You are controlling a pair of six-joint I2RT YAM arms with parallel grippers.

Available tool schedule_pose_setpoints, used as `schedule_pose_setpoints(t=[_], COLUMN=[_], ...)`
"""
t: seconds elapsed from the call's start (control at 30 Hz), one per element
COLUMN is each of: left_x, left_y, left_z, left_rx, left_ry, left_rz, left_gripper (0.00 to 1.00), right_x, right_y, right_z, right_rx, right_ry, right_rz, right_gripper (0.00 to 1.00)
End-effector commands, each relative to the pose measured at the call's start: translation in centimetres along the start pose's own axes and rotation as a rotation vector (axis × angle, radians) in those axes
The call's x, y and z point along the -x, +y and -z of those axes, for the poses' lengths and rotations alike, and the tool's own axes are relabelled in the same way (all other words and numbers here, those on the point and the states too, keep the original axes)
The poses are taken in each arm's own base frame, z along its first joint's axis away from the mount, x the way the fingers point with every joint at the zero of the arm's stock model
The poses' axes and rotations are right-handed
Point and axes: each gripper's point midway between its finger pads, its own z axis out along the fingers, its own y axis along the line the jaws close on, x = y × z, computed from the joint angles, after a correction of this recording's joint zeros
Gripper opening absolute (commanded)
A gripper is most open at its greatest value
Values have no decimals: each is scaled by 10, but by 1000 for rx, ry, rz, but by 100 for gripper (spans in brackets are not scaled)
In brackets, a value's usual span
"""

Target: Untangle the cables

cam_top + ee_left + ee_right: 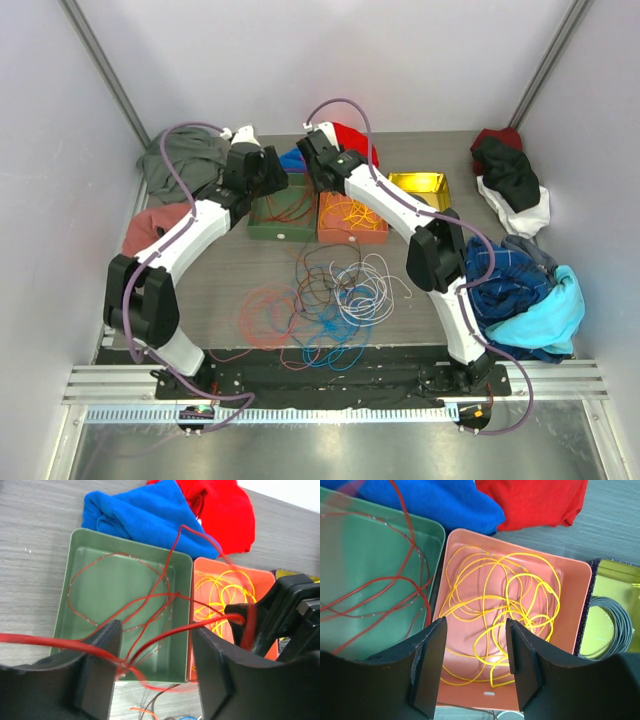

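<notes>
Closest to the left wrist lens, the left end effector (155,645) has its two black fingers (97,672) spread well apart. A red cable (50,642) runs loose through the gap, brushing the left finger's inner face without being pinched. Only this view shows that; from above, the arm's own wrist hides the jaws. The right end effector (476,630) is likewise parted with nothing between its fingers, which only the right wrist view shows. The overhead view alone takes in the desk (240,262), a pile of blue clothes (520,295) well off to the right of the right end effector, and a grey garment (185,155) to the left of the left one. It also shows the heap of cables (325,295) behind both end effectors, toward the arm bases: orange, blue, white-grey and dark strands looped over one another. Under and ahead of the left end effector lies the green tray (112,587), holding the rest of the red cable in wide loops. Under the right end effector, just beside that tray, sits the orange tray (570,610) with the yellow cable (507,587) coiled inside. To its right is the yellow tray (615,575). Beyond the trays a blue cloth (140,515) touches a red cloth (220,510). The dark grey coil (619,625) in the yellow tray shows best from the right wrist. In the left wrist view, the right end effector blocks part of the orange tray.
</notes>
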Motion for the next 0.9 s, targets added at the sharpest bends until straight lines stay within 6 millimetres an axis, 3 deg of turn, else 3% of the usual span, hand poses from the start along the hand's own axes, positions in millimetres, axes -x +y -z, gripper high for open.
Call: schedule_pose_setpoints(t=[0.0,0.13,0.23,0.27,0.5,0.63,0.87], left_x=[19,33,40,40,43,37,26], left_y=[-15,-14,-14,-12,3,19,33], left_z=[19,40,52,54,63,63,62], left_rx=[-28,-16,-2,6,79,153,185], left_ry=[-34,-90,-116,-120,-135,-138,-135], left_rz=[-4,-14,-30,-35,-48,-41,19], left_gripper=[67,80,83,89,90,96,100], right_x=[20,20,18,18,17,18,38], right_y=[-7,-6,-6,-8,-16,-22,-39], right_z=[20,19,18,19,27,37,81], right_rx=[-15,-14,-15,-22,-41,-37,2], right_ry=[-54,-55,-48,-50,-59,-72,-171], right_rz=[-6,-9,-11,-11,-8,-30,-130], right_gripper=[58,57,58,58,57,57,58])
